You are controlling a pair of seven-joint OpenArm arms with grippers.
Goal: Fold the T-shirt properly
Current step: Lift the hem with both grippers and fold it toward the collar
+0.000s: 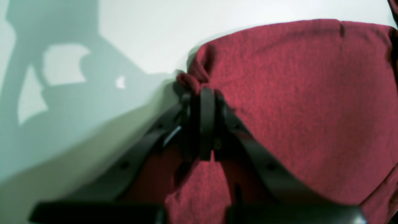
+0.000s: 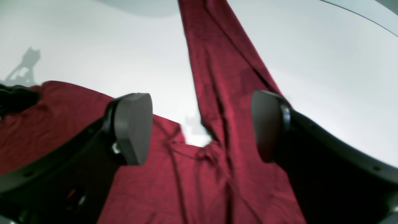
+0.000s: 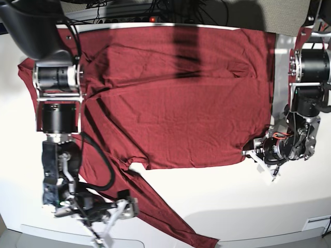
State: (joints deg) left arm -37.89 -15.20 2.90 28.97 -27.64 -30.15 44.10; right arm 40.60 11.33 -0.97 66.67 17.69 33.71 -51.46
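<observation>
The maroon T-shirt (image 3: pixel 176 103) lies spread flat on the white table, one long sleeve (image 3: pixel 165 212) running toward the front edge. My left gripper (image 1: pixel 202 91) is shut on a bunched corner of the T-shirt's (image 1: pixel 295 93) hem, and shows at the shirt's lower right corner (image 3: pixel 248 153) in the base view. My right gripper (image 2: pixel 202 124) is open well above the sleeve (image 2: pixel 217 93), which runs below its fingers (image 2: pixel 133 127) near the armpit. From the base camera the right gripper (image 3: pixel 118 217) sits at the sleeve's lower edge.
White table (image 3: pixel 232 201) surrounds the shirt in front and to the sides. Cables and a power strip (image 3: pixel 150 18) lie along the back edge. The two arm bases (image 3: pixel 57 77) stand partly over the shirt's left and right sides.
</observation>
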